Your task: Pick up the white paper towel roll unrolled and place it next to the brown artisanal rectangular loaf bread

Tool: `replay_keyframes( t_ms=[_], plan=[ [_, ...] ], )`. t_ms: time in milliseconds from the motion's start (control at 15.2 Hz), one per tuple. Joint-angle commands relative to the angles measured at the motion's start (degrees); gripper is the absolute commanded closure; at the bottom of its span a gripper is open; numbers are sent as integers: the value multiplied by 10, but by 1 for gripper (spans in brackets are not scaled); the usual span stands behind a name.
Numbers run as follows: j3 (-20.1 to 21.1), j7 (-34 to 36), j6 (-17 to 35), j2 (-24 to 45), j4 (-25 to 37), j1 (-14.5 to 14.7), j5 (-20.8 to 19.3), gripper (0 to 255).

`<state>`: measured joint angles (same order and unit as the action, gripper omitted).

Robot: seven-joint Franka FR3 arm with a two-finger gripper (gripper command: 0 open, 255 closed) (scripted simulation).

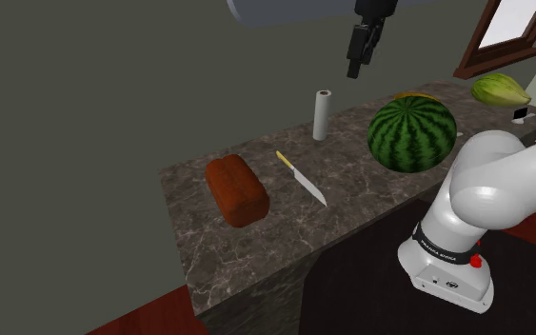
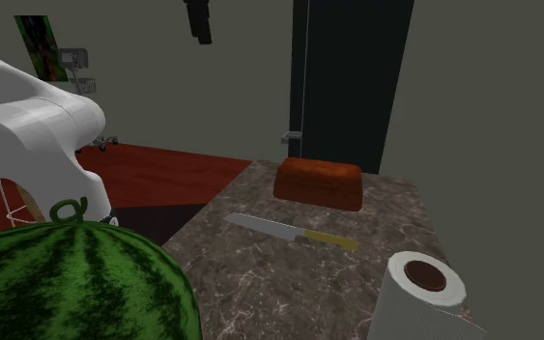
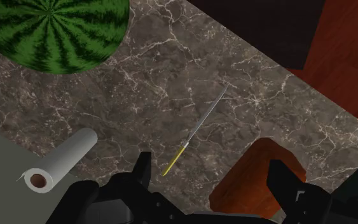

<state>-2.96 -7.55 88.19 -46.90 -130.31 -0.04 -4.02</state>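
Shoulder view: spread pincer [image 1: 354,71] points down, high above countertop [image 1: 363,187].

We see a white paper roll [image 1: 321,114] standing up near the edge of the counter [image 1: 351,181]. A brown loaf [image 1: 236,190] lies flat on it too, well apart from the roll.

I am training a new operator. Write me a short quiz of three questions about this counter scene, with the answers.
1. True or false: the gripper is holding the paper towel roll.
2. Which thing lies nearest the loaf? A) knife B) watermelon C) paper towel roll
3. Fill in: the paper towel roll stands ____ on the counter.
Key: 1 false, the gripper is open and high above the counter. 2 A. 3 upright.
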Motion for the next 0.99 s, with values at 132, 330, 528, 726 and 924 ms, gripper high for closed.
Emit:
replay_keyframes(
  t_ms=[132, 330, 528, 726, 924],
  plan=[
    [-28, -42, 24, 10, -12, 2, -17, 0],
    [-69, -104, 61, 34, -22, 5, -39, 0],
    [-111, -166, 100, 66, -24, 9, -58, 0],
    [-153, -228, 138, 107, -17, 16, -71, 0],
    [-194, -292, 177, 156, -2, 25, -75, 0]
  ],
)
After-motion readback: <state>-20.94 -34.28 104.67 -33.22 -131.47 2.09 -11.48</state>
